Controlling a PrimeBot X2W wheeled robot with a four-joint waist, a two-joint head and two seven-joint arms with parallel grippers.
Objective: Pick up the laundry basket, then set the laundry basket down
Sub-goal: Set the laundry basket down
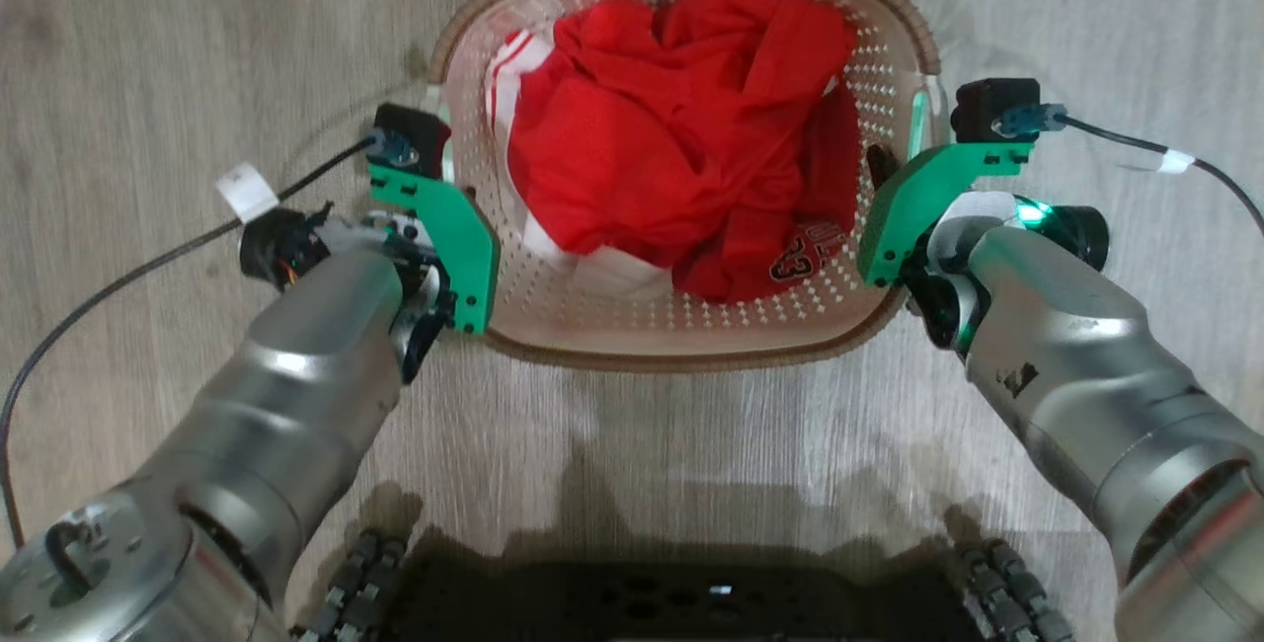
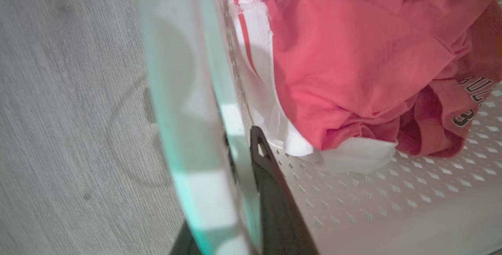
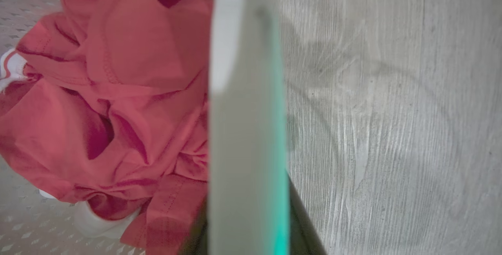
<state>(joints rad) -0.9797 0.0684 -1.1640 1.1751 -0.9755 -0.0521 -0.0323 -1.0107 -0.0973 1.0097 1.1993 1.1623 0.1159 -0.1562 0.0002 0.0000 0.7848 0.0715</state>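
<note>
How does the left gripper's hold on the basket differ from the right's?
The left gripper holds the laundry basket's left handle; the right gripper holds its right handle. The left gripper's inner finger shows long against the perforated wall; the right gripper's fingers barely peek past its handle. Shared: each straddles a white handle, one finger inside the basket, one outside.

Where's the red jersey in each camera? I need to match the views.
Head view: red jersey top centre, inside the laundry basket.
Left wrist view: upper right, right of the pale handle.
Right wrist view: left half, left of the pale handle.
Shared landmark: the basket's perforated floor under the jersey.
</note>
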